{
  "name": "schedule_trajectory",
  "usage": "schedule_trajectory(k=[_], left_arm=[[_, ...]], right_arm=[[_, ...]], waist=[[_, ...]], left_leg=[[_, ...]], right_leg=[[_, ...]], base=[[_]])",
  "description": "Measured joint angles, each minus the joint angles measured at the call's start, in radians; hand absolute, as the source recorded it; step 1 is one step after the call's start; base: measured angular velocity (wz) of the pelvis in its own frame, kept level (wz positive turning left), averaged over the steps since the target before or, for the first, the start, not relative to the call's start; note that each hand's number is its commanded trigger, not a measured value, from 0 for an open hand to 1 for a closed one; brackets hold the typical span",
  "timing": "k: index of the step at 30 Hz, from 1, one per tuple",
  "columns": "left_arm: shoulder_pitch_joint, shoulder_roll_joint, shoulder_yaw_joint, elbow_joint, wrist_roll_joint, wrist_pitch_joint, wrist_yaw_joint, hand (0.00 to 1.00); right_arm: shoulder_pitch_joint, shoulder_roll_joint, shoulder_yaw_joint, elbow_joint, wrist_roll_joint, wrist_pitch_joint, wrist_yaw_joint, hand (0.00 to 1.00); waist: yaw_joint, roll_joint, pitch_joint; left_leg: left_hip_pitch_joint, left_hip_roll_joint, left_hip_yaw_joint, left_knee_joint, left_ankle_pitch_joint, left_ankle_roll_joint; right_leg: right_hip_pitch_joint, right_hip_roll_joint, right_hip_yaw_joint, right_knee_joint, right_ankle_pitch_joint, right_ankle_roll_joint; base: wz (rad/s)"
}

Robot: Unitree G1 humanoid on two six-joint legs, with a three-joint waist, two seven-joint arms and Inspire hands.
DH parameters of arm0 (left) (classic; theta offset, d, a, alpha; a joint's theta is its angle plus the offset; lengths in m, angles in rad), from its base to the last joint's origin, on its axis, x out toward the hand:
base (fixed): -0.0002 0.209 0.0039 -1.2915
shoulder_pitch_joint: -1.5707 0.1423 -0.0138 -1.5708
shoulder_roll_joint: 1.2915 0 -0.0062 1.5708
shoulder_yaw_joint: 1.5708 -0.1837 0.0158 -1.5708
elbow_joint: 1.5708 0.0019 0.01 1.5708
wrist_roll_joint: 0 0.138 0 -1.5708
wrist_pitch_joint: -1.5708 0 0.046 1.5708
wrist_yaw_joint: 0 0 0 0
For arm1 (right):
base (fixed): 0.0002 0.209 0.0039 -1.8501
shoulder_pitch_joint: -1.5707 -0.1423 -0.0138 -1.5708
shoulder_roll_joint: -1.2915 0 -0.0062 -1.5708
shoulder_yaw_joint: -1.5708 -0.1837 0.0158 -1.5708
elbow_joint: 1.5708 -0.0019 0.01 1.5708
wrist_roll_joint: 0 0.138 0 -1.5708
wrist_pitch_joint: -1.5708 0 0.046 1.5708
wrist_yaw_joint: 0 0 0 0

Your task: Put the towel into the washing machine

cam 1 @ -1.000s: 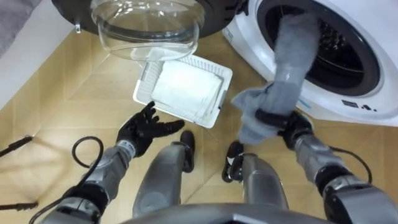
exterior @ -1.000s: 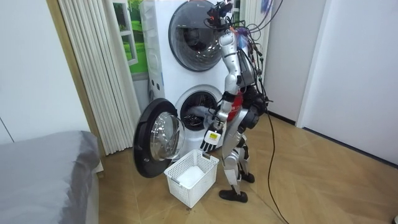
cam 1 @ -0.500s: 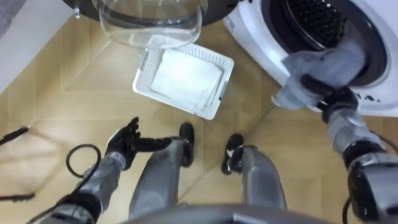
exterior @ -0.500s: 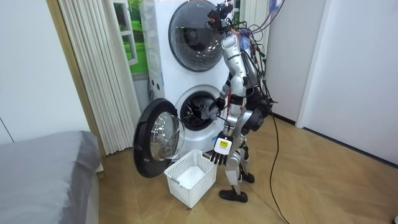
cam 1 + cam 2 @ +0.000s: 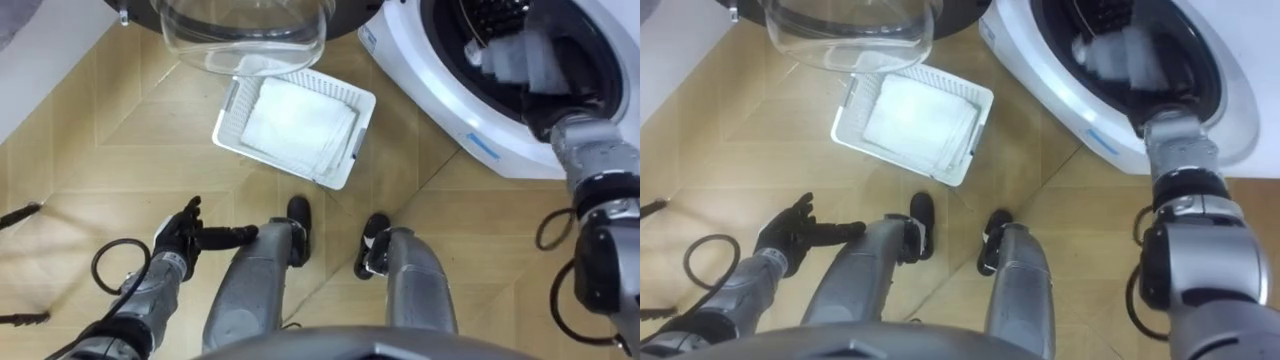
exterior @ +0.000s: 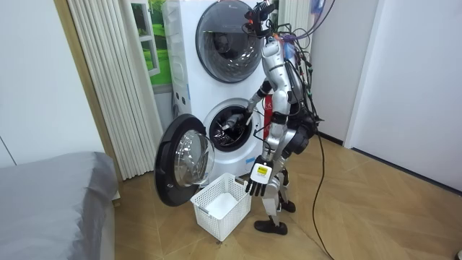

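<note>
The crumpled pale grey towel (image 5: 522,55) lies inside the white front-loading washing machine (image 5: 430,95), around the buried right hand, whose grip I cannot tell. If cloth snags there, pulling out could drag it over the rim. The left hand (image 5: 178,238) hangs idle, fingers loosely spread.

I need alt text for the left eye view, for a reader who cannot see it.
The robot's right arm reaches into the open washing machine, where the towel lies inside. Its left hand hangs open above the wooden floor; ahead stands a white basket holding white cloth.
</note>
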Motion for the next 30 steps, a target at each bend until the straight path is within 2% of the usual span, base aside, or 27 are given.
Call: schedule_trajectory(k=[5,9,15,20,23,26,28,30], left_arm=[[-0.002,0.000,0.017,-0.001,0.020,0.015,-0.004,0.00],[-0.001,-0.001,0.042,0.000,0.043,0.031,-0.005,0.00],[0.005,-0.004,0.081,0.017,0.101,0.035,-0.022,0.00],[0.011,-0.004,0.083,0.032,0.125,0.037,-0.023,0.00],[0.006,-0.009,0.083,0.062,0.124,0.039,-0.031,0.00],[0.007,-0.012,0.117,0.092,0.118,0.040,-0.052,0.00],[0.015,-0.011,0.128,0.103,0.115,0.041,-0.059,0.00],[0.042,-0.011,0.129,0.106,0.117,0.043,-0.075,0.00]], right_arm=[[-0.003,0.000,-0.066,0.008,0.046,0.000,-0.014,0.00],[-0.002,0.001,-0.084,0.017,0.045,0.000,-0.041,0.00],[-0.003,0.001,-0.122,0.068,0.046,0.000,-0.053,0.00],[0.014,0.001,-0.123,0.091,0.046,0.000,-0.044,0.00],[0.057,0.003,-0.123,0.091,0.046,-0.003,-0.003,0.00],[0.111,0.013,-0.123,0.090,0.044,-0.007,0.070,0.00],[0.169,0.033,-0.123,0.091,0.042,-0.014,0.129,0.00],[0.268,0.058,-0.122,0.091,0.034,-0.037,0.207,0.00]], waist=[[0.001,0.001,-0.0007],[0.002,0.003,-0.0015],[0.010,0.021,-0.0060],[0.022,0.028,-0.0106],[0.025,0.047,-0.0221],[0.028,0.051,-0.0251],[0.026,0.054,-0.0268],[0.022,0.062,-0.0341]], left_leg=[[-0.008,-0.003,-0.001,0.011,-0.001,0.007],[0.012,-0.010,-0.001,0.007,0.000,0.010],[0.063,-0.012,-0.001,-0.017,0.000,0.012],[0.112,-0.016,0.000,-0.052,0.001,0.012],[0.141,-0.014,-0.008,-0.066,0.001,0.012],[0.193,-0.015,-0.009,-0.100,0.001,0.012],[0.228,-0.009,-0.009,-0.119,0.000,0.011],[0.276,0.003,-0.019,-0.152,-0.002,0.007]], right_leg=[[0.004,-0.007,-0.011,0.003,-0.002,0.006],[0.021,-0.013,-0.010,0.009,-0.008,0.013],[0.079,-0.012,-0.021,-0.016,-0.010,0.017],[0.120,-0.012,-0.018,-0.042,-0.009,0.021],[0.165,-0.006,-0.034,-0.077,-0.006,0.025],[0.219,0.000,-0.038,-0.115,-0.003,0.030],[0.267,0.013,-0.043,-0.158,0.007,0.033],[0.335,0.038,-0.059,-0.231,0.035,0.033]], base=[[0.09],[0.05],[0.05],[-0.03],[0.05],[0.02],[0.00],[-0.05]])
